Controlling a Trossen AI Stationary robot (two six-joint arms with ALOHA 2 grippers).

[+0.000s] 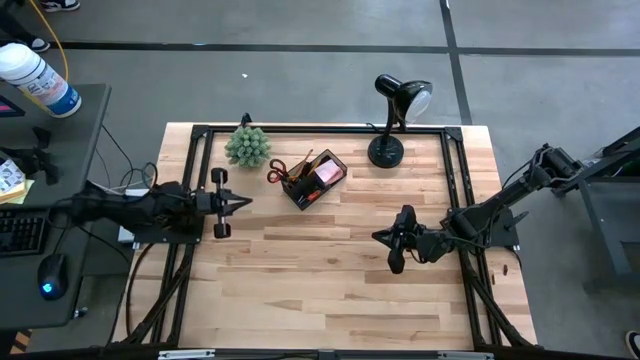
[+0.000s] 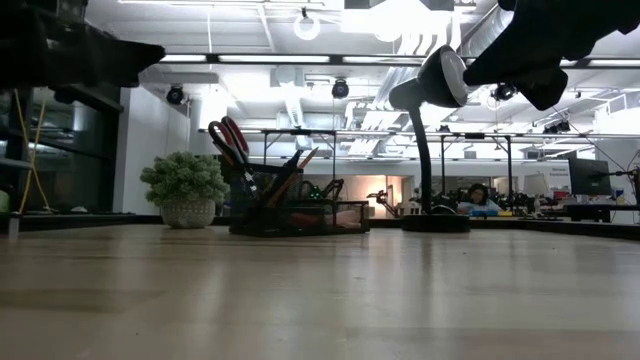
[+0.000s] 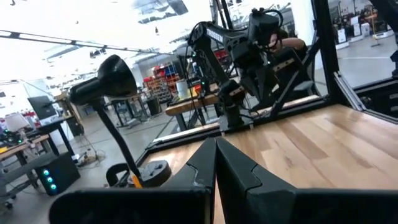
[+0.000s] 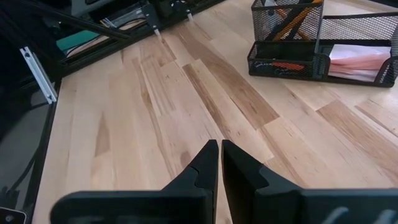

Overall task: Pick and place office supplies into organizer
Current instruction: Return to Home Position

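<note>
— How did things lie on the table [image 1: 330,290]?
— The organizer [image 4: 289,51] sat ahead of both arms, its long side slanted across the boards.
— Which arm was nearer?
— The left end effector [image 1: 240,203], slightly, I judged. The right end effector [image 1: 380,237] pointed past it from farther off. Both were closed and empty.
— The supplies?
— Scissors [image 1: 278,172] and pad [image 1: 327,172] were inside it.
</note>
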